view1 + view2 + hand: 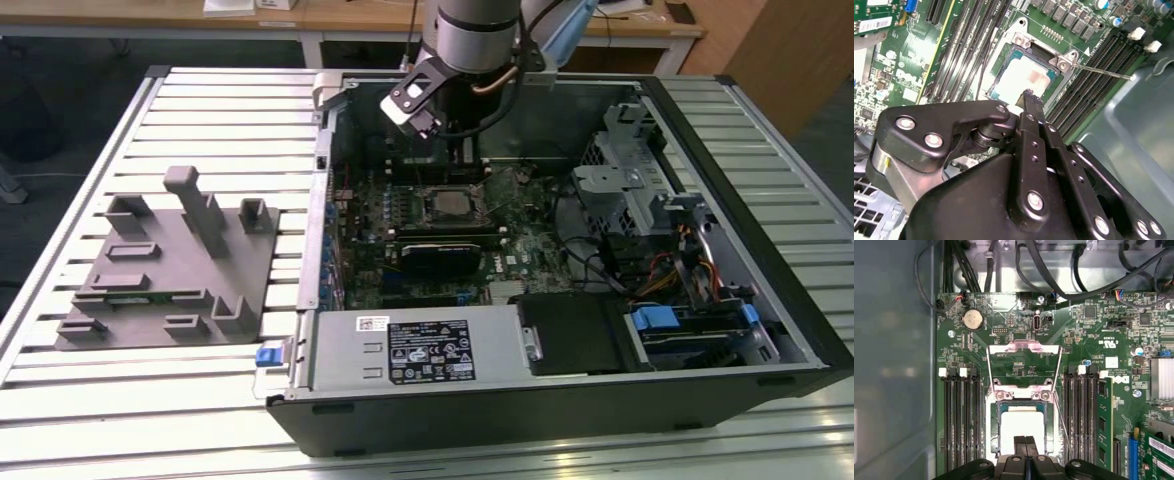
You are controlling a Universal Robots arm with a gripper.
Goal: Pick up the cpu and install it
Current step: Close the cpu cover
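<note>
The cpu (1021, 426), a flat square chip with a pale silver top, lies inside the open socket on the green motherboard (1094, 330); in the second wrist view the cpu (1021, 75) sits level in the frame. My gripper (1026, 441) hovers just above the chip's near edge, its two black fingers pressed together with nothing between them. In the second wrist view the gripper (1028, 95) tips stand a little above the chip. In the exterior view the arm reaches down into the case and the gripper (462, 152) hangs over the socket (447, 205).
The socket's metal load plate (1024, 347) is flipped up and its thin lever (1104, 72) sticks out sideways. Memory slots (959, 415) flank the socket. A grey plastic tray (174, 290) lies on the slatted table at the exterior view's left. Cables (1054, 270) run along the case wall.
</note>
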